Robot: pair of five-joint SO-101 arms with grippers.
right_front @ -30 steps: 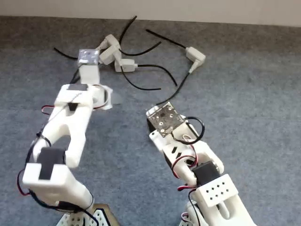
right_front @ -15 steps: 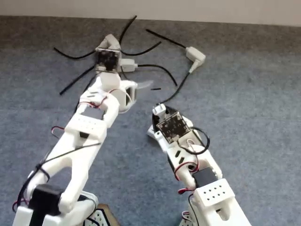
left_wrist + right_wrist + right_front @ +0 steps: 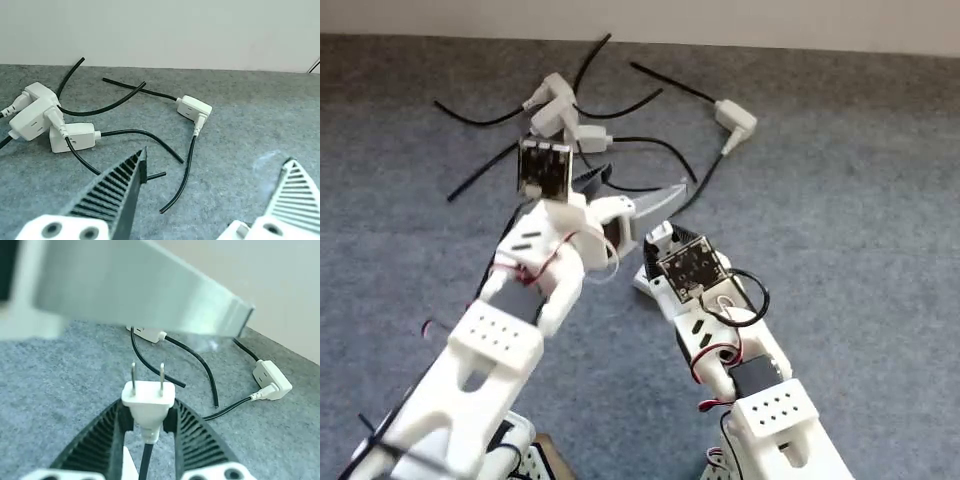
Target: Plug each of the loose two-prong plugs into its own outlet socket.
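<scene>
The right claw (image 3: 148, 412) is clamped on a white two-prong plug (image 3: 148, 392), with the prongs pointing away from it. The left claw (image 3: 210, 180) hangs close beside it over the grey carpeted tabletop (image 3: 260, 115), its jaws spread wide and gripping nothing. Farther out lies a cluster of white outlet sockets (image 3: 37, 117) trailing black cords (image 3: 135, 132). Well apart from that cluster sits a single outlet socket (image 3: 193, 107) on its own cord.

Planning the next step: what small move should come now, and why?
Probably bring the open left gripper to the held plug to take hold of it: the left jaws are still empty, and the right gripper already grips the plug, prongs forward.
</scene>
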